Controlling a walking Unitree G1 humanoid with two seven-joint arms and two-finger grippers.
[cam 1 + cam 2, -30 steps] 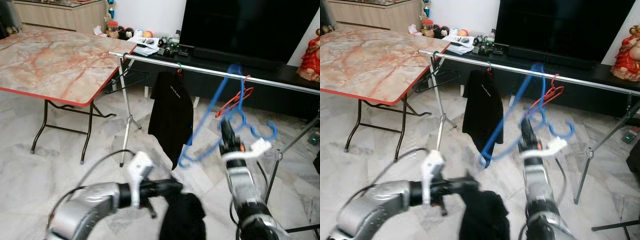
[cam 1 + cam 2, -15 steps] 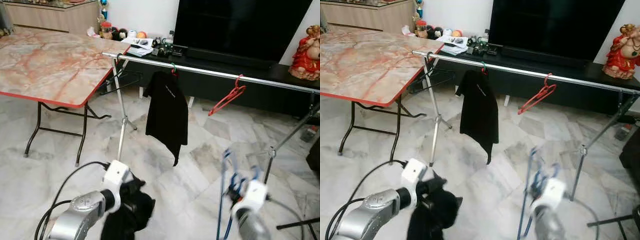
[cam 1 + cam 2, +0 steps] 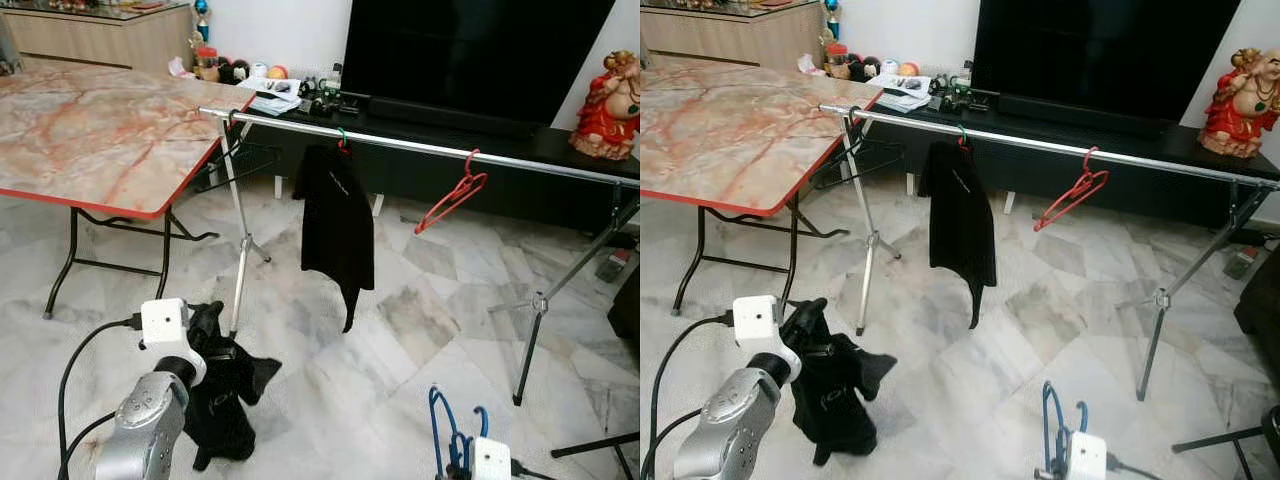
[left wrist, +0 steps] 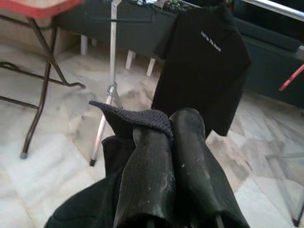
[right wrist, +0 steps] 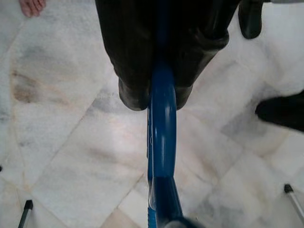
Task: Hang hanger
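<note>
While low by the floor, right claw clamped on blue hanger, left claw pinching black cloth (weave clear at wrist)

Small white print marks the chest of the hanging black shirt — too blurred to read.

Marble table — TV — red statue

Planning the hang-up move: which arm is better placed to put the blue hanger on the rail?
Right. Its end effector is shut on the blue plastic hanger, though low, well below the silver metal rail. The left end effector is occupied, clamped on a black cloth garment.
</note>
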